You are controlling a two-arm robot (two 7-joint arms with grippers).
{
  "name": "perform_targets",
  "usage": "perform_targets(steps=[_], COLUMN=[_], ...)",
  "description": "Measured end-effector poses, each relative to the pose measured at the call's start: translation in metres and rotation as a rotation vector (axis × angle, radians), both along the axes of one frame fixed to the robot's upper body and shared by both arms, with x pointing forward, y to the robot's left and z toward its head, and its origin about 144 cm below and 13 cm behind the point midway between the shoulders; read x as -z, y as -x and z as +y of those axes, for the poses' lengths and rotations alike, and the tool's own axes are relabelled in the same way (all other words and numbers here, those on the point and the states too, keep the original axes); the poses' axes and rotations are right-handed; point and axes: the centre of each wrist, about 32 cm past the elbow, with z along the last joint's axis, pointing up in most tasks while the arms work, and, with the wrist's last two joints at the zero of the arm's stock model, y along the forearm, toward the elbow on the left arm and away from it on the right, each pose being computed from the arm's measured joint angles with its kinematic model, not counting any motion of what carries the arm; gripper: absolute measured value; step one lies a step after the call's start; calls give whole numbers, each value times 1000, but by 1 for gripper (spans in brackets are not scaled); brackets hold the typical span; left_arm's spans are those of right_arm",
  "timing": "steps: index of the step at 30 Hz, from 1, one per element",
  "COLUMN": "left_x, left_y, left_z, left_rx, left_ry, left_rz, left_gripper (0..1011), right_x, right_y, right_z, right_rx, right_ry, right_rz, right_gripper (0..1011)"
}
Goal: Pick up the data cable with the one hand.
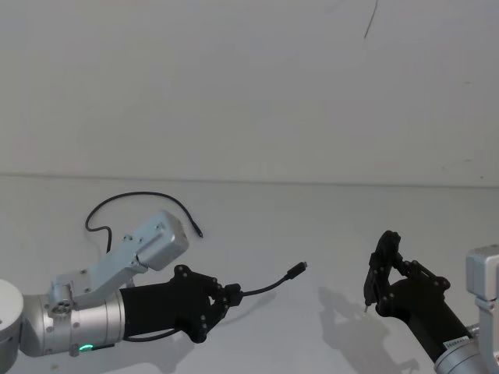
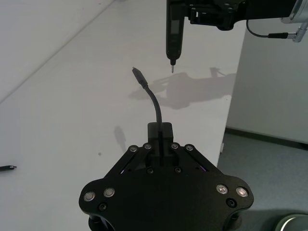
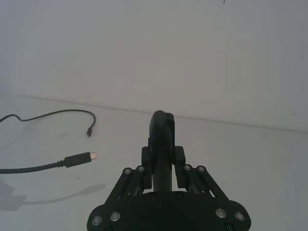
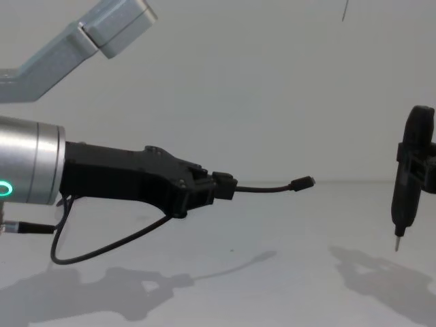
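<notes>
The data cable (image 1: pixel 261 289) is a thin black cord, and my left gripper (image 1: pixel 232 294) is shut on it a short way behind its plug (image 1: pixel 298 269). The plug end juts out past the fingers, raised above the table (image 4: pixel 302 182). In the left wrist view the cord (image 2: pixel 156 106) curves up from between the closed fingers (image 2: pixel 166 132). The rest of the cable loops back under my left arm, and its far end (image 1: pixel 199 232) lies on the table. My right gripper (image 1: pixel 390 274) at the right is shut on a black pen-shaped tool (image 1: pixel 380 261) with its metal tip pointing down.
The white table (image 1: pixel 312 226) runs back to a plain white wall. In the left wrist view the table edge (image 2: pixel 225 130) drops to the floor beyond the right arm. The pen tool's tip (image 4: pixel 397 244) hangs just above the surface, some way from the plug.
</notes>
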Motion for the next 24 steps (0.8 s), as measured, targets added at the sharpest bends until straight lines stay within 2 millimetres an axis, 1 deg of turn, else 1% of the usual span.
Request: perform_targets(steps=[15, 24], left_x=[-4, -5], left_y=[2, 3], left_z=[4, 5], left_rx=[16, 19], left_ry=[-9, -11], left_rz=[9, 11], left_gripper=[40, 40], right_x=[-2, -15], right_y=[0, -1], right_z=[0, 3], right_rx=[0, -29], right_ry=[-8, -72], right_rz=[-1, -1], right_gripper=[269, 269])
